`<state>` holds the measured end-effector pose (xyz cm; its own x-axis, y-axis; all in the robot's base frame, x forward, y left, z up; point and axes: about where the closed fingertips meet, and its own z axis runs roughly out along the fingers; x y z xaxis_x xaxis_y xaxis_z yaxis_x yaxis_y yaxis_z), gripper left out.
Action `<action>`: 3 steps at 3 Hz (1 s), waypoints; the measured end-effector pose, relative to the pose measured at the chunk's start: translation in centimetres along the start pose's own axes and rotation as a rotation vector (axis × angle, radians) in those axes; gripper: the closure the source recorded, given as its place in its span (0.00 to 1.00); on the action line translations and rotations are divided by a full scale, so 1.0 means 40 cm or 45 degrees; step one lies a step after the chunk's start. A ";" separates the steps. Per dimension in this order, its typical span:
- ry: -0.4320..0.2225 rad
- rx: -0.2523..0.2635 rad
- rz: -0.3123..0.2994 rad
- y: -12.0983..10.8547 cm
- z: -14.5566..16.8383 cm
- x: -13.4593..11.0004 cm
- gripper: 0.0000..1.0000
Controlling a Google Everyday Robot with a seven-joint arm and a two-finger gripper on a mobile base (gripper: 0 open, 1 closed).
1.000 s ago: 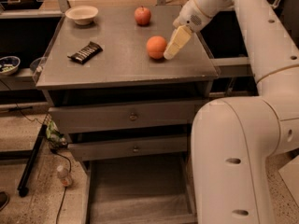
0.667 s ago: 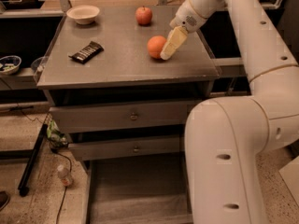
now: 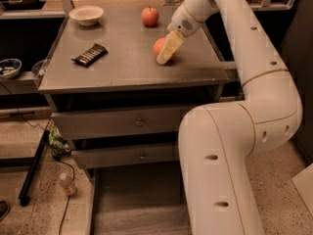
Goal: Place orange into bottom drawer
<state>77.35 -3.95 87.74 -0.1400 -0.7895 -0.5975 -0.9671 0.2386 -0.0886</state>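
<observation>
The orange (image 3: 157, 46) sits on the grey cabinet top (image 3: 122, 62), right of centre. My gripper (image 3: 165, 53) reaches down from the back right and is right at the orange, its cream tip covering the fruit's right side. I cannot tell whether it has hold of the fruit. The bottom drawer (image 3: 137, 199) is pulled out below, a wide grey tray with nothing visible on the part of its floor I can see. My arm's large white links (image 3: 230, 146) hide its right part.
A redder apple (image 3: 150, 16) stands at the back of the top, a cream bowl (image 3: 86, 14) at the back left, a dark snack bar (image 3: 89, 54) at the left. Two upper drawers with knobs (image 3: 140, 123) are shut. A bottle (image 3: 67, 184) and cables lie on the floor at left.
My gripper has moved left onto the orange and now covers its right side. The orange has stayed on the top.
</observation>
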 end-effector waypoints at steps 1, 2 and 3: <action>0.074 0.007 -0.015 -0.001 0.043 -0.030 0.00; 0.110 0.013 -0.012 -0.008 0.084 -0.044 0.00; 0.072 0.008 0.008 -0.017 0.103 -0.035 0.00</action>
<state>79.07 -0.67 85.36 -0.1581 -0.8189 -0.5518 -0.9648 0.2470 -0.0901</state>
